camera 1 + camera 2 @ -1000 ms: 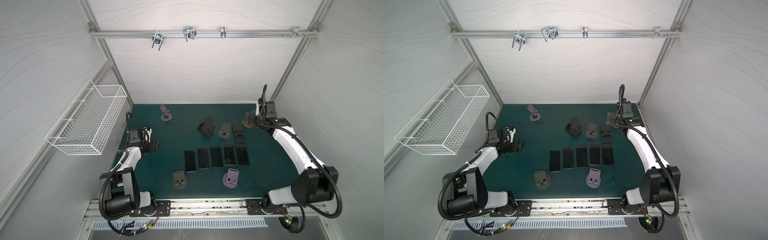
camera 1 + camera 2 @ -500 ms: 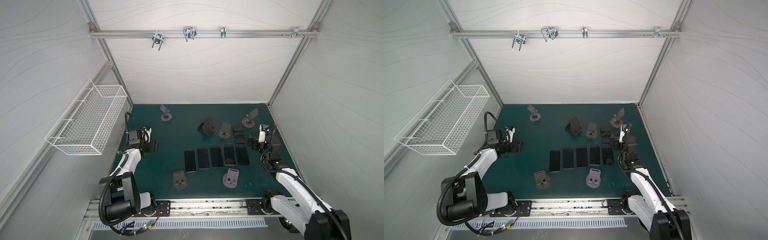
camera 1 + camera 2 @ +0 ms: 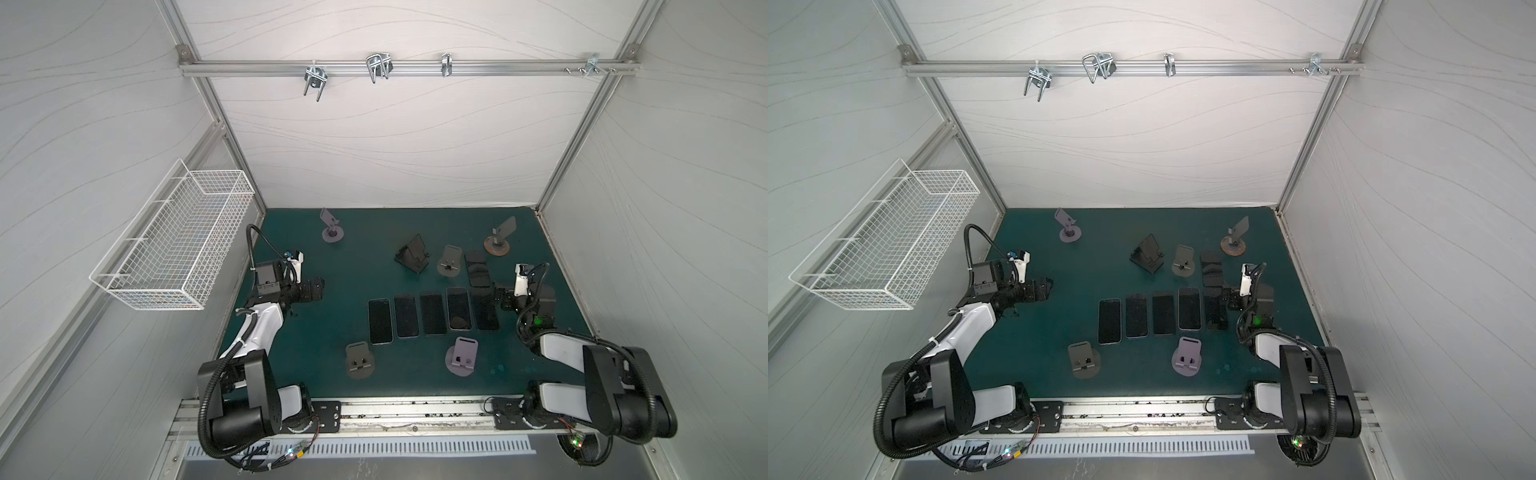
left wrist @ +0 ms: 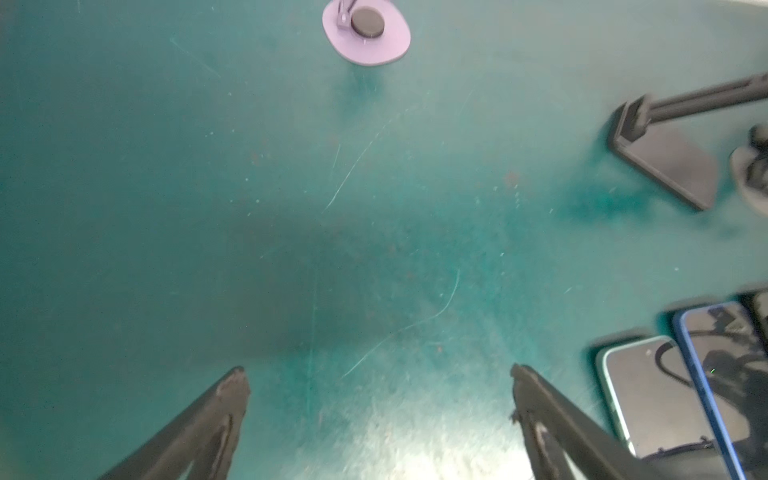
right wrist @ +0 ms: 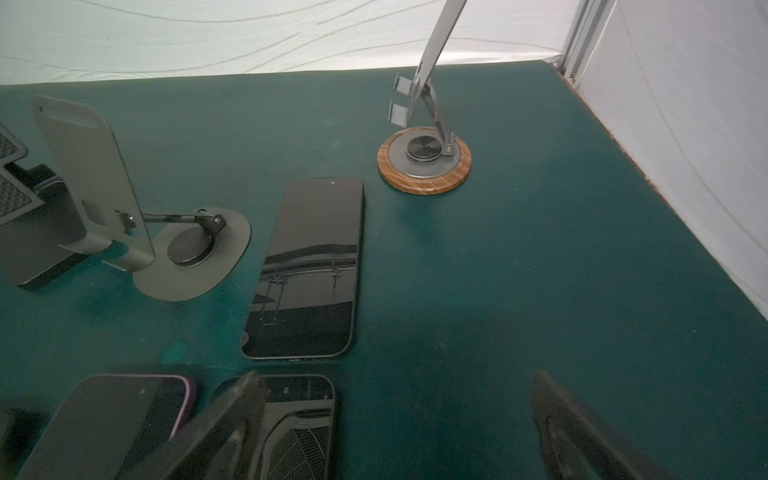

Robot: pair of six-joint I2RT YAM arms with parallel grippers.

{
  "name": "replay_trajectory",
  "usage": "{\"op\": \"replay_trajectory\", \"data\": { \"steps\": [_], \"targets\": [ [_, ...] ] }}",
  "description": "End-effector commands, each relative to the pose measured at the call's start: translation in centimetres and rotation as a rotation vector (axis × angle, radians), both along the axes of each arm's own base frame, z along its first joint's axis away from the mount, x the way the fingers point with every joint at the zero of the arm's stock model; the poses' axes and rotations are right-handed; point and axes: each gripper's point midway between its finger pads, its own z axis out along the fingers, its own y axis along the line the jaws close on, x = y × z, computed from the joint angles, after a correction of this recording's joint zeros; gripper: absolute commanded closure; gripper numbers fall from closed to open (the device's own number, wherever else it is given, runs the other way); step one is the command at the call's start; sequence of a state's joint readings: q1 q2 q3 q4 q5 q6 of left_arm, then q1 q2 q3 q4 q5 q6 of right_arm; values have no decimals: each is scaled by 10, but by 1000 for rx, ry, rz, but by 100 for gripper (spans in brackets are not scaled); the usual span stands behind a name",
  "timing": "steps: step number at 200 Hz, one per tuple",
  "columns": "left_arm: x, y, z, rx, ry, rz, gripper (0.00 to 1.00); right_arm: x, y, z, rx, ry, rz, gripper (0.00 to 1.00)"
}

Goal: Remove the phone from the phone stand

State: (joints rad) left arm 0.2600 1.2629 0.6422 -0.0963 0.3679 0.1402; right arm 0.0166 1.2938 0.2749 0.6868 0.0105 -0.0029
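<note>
Several dark phones (image 3: 432, 313) lie flat in a row on the green mat in both top views. One more phone (image 5: 309, 270) lies flat behind that row, between a grey stand (image 5: 124, 208) and a wood-base phone stand (image 5: 424, 160). That stand's cradle is bare, and no stand in view holds a phone. My right gripper (image 3: 500, 299) hangs open at the row's right end, one finger (image 5: 232, 419) over the end phone (image 5: 299, 415). At the left side of the mat my left gripper (image 3: 316, 289) is open over bare mat (image 4: 376, 382).
Other bare stands: purple at back left (image 3: 331, 232), black in the middle (image 3: 412, 259), grey at front left (image 3: 359, 359), purple at front centre (image 3: 462, 357). A white wire basket (image 3: 178, 245) hangs on the left wall. Walls close in on three sides.
The right arm has drawn back from the wood-base stand at the back right to the right end of the phone row. The left gripper has shifted a little to the right.
</note>
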Motion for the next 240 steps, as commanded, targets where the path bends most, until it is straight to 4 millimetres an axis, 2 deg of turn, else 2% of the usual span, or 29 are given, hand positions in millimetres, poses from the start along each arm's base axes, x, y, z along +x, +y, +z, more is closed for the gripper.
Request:
{"op": "replay_trajectory", "data": {
  "steps": [1,29,40,56,70,81,107,115,129,152,167,240],
  "targets": [
    [19,2,18,-50,-136,47,0,19,6,26,27,-66,44,1],
    [26,10,10,-77,-249,155,0,30,5,27,129,-111,35,1],
    [30,13,22,-24,-373,176,0,36,5,18,126,-48,33,1],
    [25,7,27,17,-500,182,0,43,7,7,120,-21,34,1],
    [24,-1,26,23,-516,166,0,46,15,-7,55,-19,32,1],
    [27,-8,20,59,-520,156,0,48,19,-7,16,-27,29,1],
    [32,-21,1,126,-538,127,0,50,16,-10,6,8,0,1],
    [36,-22,4,140,-573,135,0,51,17,-10,4,7,2,1],
    [35,-23,-5,149,-489,130,0,51,17,-10,3,4,5,1],
    [52,-16,-5,168,-461,172,0,50,17,-9,2,5,4,1],
    [57,-14,-12,176,-381,177,0,50,18,-10,-8,7,2,1],
    [59,-11,-11,193,-387,204,0,51,19,-9,-16,5,3,1]
  ]
}}
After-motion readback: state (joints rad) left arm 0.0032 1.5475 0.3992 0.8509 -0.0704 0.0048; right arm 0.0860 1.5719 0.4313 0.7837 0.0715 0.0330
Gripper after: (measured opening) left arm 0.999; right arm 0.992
